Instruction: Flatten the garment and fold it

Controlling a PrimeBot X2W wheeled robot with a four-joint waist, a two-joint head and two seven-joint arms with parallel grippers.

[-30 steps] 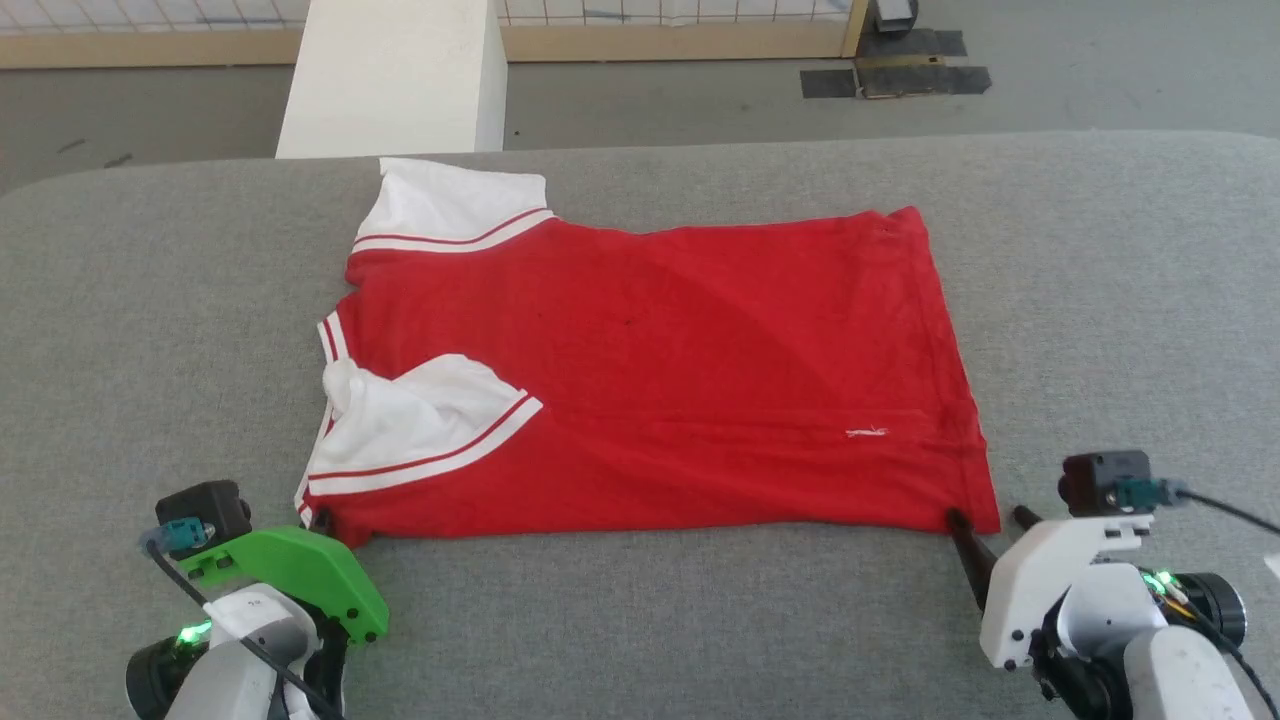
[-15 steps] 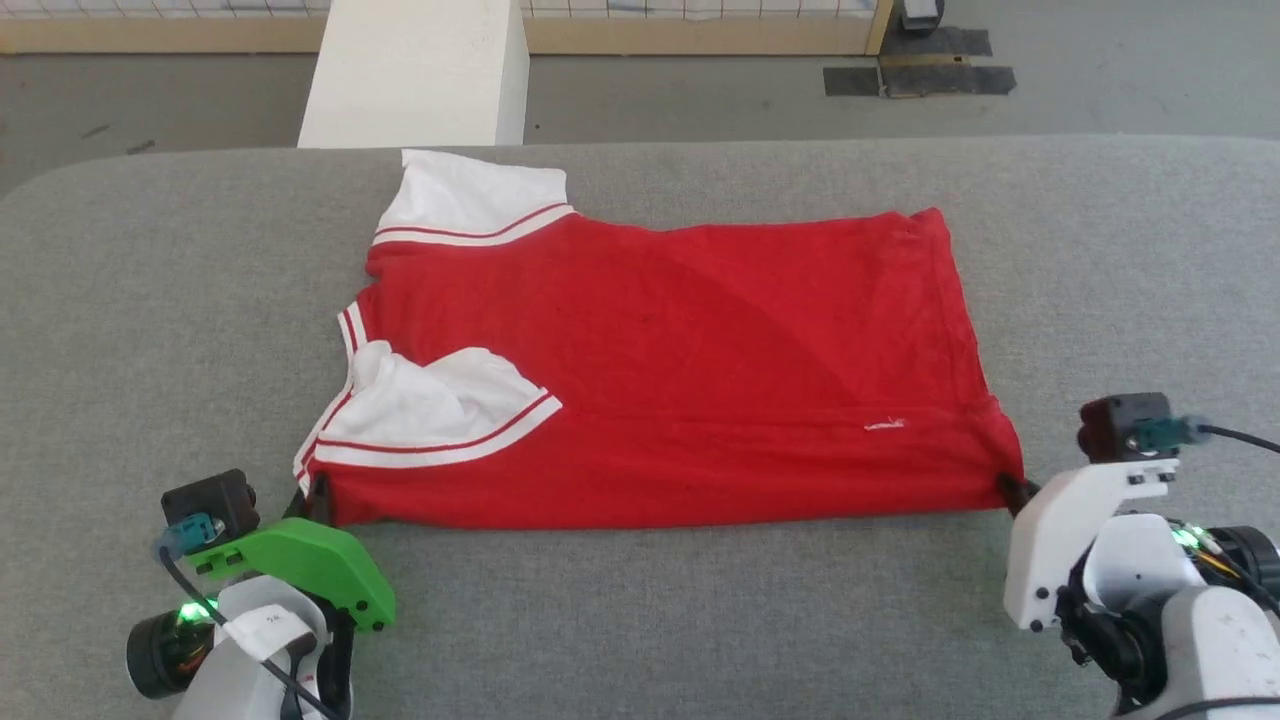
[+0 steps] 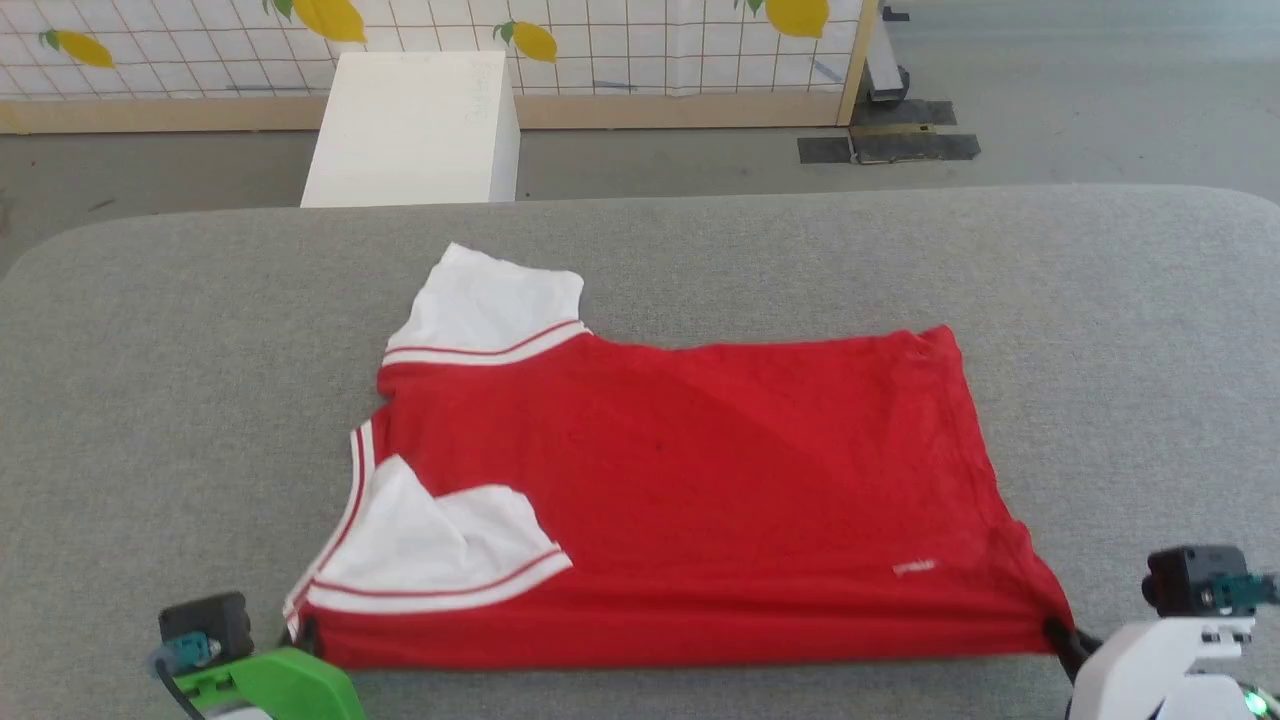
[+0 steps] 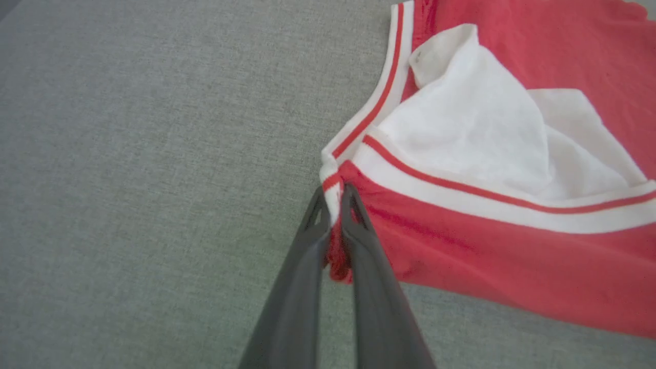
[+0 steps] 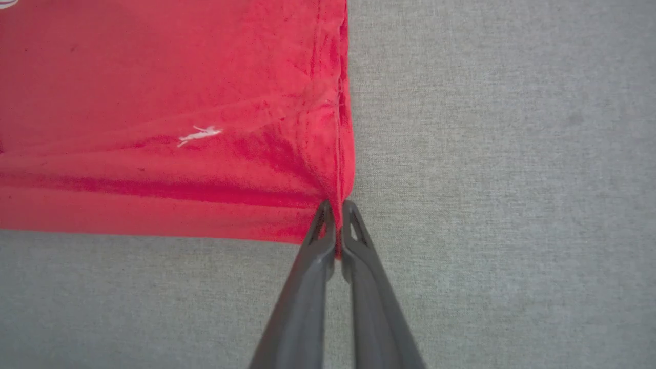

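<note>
The shirt [image 3: 700, 480] lies spread on the grey desk [image 3: 150, 350]. The left gripper [image 4: 335, 199] pinches its near left corner, the right gripper [image 5: 337, 209] its near right corner.

You're in what looks like a robot test lab, not a home. Your table [image 3: 150, 330] is a broad top wrapped in grey fabric with rounded corners, standing on a bare grey concrete floor [image 3: 1100, 90]. Along the top of the head view runs a wood-framed screen [image 3: 640, 40] printed with white tiles and yellow lemons. A plain white block [image 3: 410, 130] stands before it, and at the upper right black tape patches [image 3: 915, 147] stick to the floor.
</note>
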